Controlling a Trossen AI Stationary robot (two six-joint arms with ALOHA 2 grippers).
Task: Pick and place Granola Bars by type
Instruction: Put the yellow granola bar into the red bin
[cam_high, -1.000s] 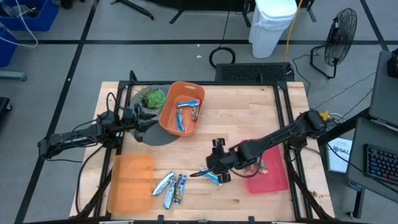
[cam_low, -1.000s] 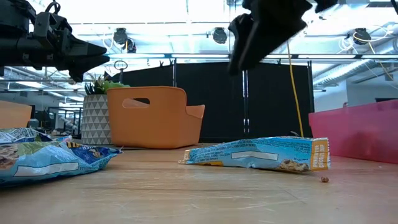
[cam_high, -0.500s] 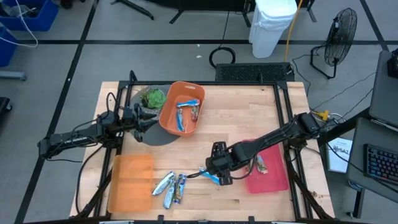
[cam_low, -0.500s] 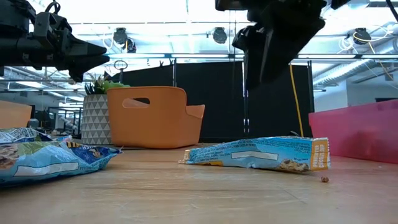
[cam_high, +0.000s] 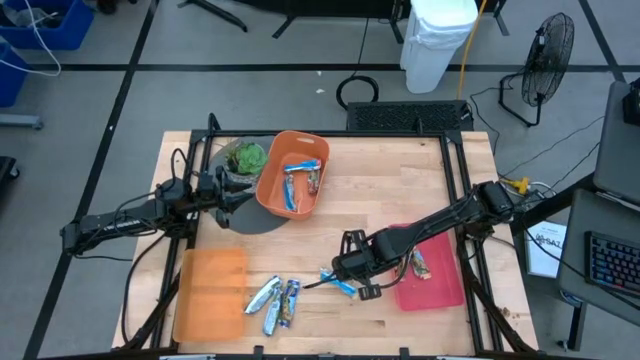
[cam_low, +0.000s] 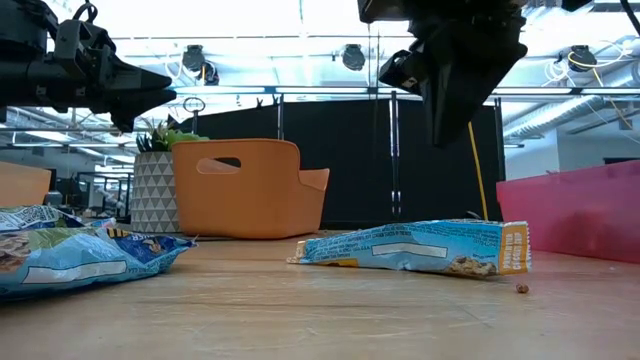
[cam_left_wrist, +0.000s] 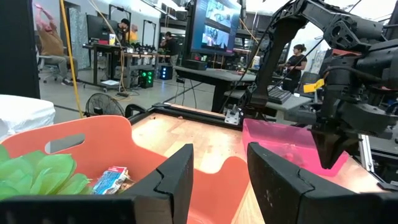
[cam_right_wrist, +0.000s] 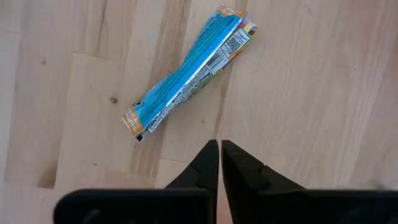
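A glossy foil-wrapped blue bar (cam_right_wrist: 186, 79) lies on the smooth, pale wooden table (cam_right_wrist: 311, 93) with visible grain.

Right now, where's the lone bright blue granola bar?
In the high view the blue bar lies flat on the table's near middle, beside the shut right gripper, left of the pink tray.

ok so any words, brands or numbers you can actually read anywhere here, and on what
None can be read.
Blue granola bar under the shut right gripper: white label panel and fine print, too small to read.
Bars at the low view's left: printing blurred.
Paper beside the table: dark lettering, too small.
Monitor in the room: picture only, no legible text.
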